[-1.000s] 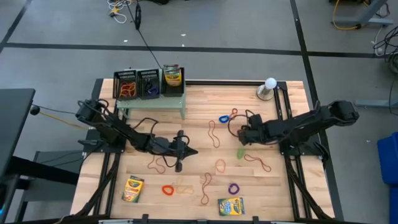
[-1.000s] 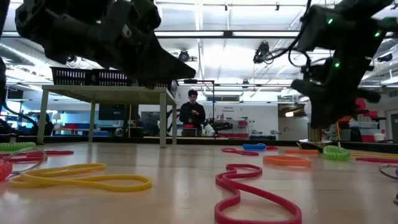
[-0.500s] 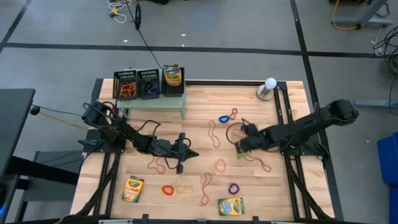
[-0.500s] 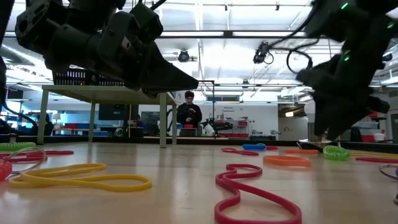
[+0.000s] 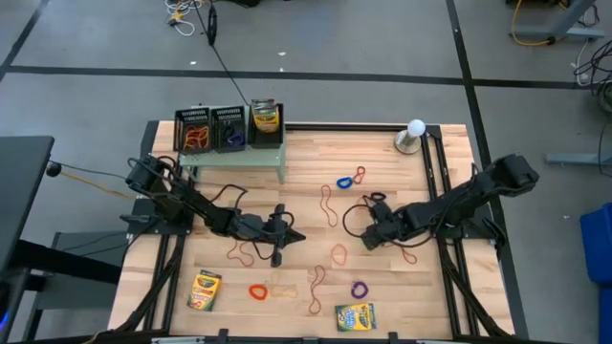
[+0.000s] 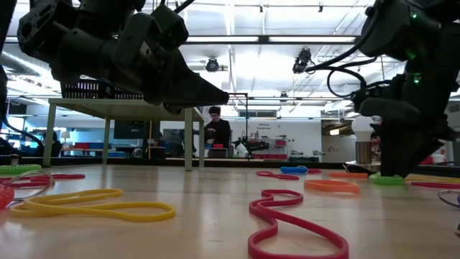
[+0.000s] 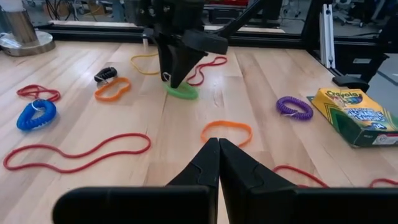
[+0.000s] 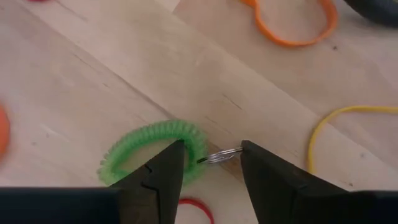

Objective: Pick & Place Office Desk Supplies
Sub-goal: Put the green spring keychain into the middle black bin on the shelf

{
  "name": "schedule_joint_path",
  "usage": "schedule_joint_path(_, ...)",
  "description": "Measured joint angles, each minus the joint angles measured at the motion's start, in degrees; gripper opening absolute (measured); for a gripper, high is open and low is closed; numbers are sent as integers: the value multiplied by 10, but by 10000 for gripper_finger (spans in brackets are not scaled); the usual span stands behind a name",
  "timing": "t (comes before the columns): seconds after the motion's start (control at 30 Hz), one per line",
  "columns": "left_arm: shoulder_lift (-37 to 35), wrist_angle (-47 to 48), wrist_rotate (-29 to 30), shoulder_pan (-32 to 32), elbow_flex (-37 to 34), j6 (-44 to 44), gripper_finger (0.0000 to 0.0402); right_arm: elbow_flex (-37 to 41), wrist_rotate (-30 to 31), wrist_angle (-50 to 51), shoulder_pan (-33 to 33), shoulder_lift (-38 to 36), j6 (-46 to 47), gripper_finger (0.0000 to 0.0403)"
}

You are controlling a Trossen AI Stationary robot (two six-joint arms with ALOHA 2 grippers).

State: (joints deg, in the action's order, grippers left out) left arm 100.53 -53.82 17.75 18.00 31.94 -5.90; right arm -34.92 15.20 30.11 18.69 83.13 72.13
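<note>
- R gripper [image 8: 208, 168] low over the table [image 5: 306, 172], right of centre; jaws spread, one fingertip [image 8: 166, 163] on the green coil band [image 8: 152, 149], the band's small metal ring [image 8: 219, 155] in the gap between the tips. Not pinching anything.
- Green coil band lies flat on the wood, near an orange band [image 8: 291, 28] and a yellow one [image 8: 336, 127].
- L gripper [image 7: 217, 146] hovers above table centre, jaws pressed together, nothing between them.
- Other bands scattered across the table: blue coil [image 5: 343, 182], purple coil [image 5: 359, 289], long red ones [image 5: 327, 204].
- Crayon boxes: one front-left [image 5: 205, 290], one front-centre [image 5: 355, 315], both flat on table.
- Mesh trays [image 5: 212, 127] on the pale green stand [image 5: 234, 158] at back-left; red/orange bands in one, purple in the next, a crayon box [image 5: 266, 117] upright beside them.
- White globe [image 5: 414, 130] back-right corner.
- Person [image 6: 215, 129] in the room behind the table.
</note>
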Motion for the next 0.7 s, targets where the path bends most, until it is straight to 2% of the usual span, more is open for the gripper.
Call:
schedule_joint_path(0.13, 0, -3, 0, -1, 0, -28, 9, 0, 1, -9, 0, 8, -13, 151)
schedule_joint_path(0.37, 0, -3, 5, -8, 0, -85, 9, 0, 3, -15, 1, 6, -21, 80)
schedule_joint_path(0.47, -6, -7, 61, -9, -15, -82, 7, -3, 17, -19, 10, 1, -25, 50)
schedule_joint_path(0.57, -10, -49, 97, -9, -49, -82, 5, -11, 77, -25, 24, -21, -31, 34)
schedule_joint_path(0.7, -11, -136, 96, -12, -83, -114, 10, -21, 191, -78, 37, -34, -79, 33)
